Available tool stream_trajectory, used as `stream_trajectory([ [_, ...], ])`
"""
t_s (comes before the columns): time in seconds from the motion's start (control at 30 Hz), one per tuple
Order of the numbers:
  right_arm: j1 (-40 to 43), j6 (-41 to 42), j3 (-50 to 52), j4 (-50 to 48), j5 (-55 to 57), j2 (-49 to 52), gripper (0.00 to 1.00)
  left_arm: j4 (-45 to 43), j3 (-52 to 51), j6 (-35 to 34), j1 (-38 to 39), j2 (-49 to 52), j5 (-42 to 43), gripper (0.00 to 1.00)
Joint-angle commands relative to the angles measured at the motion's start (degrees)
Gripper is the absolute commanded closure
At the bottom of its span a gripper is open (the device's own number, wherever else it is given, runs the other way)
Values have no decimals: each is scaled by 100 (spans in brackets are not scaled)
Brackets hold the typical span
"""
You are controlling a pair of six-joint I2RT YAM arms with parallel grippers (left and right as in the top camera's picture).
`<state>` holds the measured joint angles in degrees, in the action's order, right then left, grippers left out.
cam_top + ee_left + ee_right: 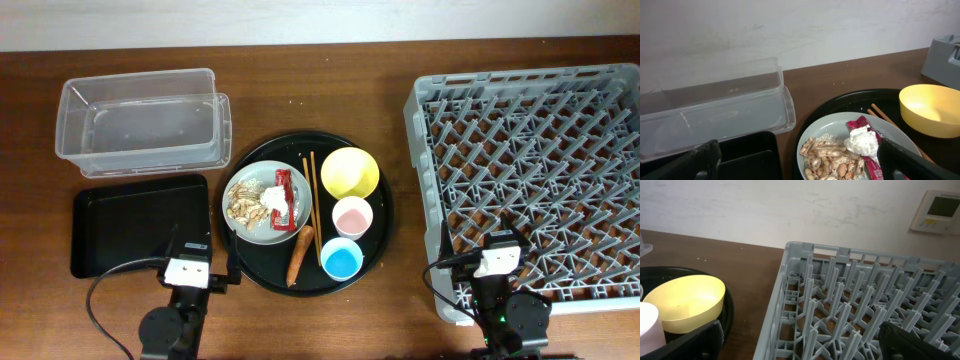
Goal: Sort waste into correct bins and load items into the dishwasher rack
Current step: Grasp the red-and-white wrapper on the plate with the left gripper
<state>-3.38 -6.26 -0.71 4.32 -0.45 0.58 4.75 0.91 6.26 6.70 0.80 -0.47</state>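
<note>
Your right gripper is spread wide and holds nothing, over the near part of the dishwasher rack. Your left gripper is the same, and it is the nearer one to the carrot. This lies to its right on the round black tray, long axis pointing away from you — only the overhead view shows it. Farther, on the plate, the left wrist view shows the white tissue resting on the red wrapper.
</note>
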Motion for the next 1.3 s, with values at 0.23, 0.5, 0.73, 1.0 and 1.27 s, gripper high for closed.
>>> stream_trajectory([
  [0.23, 11, -17, 39, 20, -37, -37, 2, 0, -39, 72, 22, -13, 46, 1],
  [0.5, 11, -15, 39, 20, -35, -11, 2, 2, -39, 68, 22, -13, 66, 1],
  [0.73, 11, -15, 39, 20, -28, -11, 2, 2, -37, 68, 22, -13, 66, 1],
  [1.0, 11, -15, -175, 48, -13, 754, 2, 22, 35, 46, 24, 289, 68, 1],
  [1.27, 11, -13, -2507, 951, -39, 3635, 2, 702, 2424, 46, 24, 3309, 68, 1],
])
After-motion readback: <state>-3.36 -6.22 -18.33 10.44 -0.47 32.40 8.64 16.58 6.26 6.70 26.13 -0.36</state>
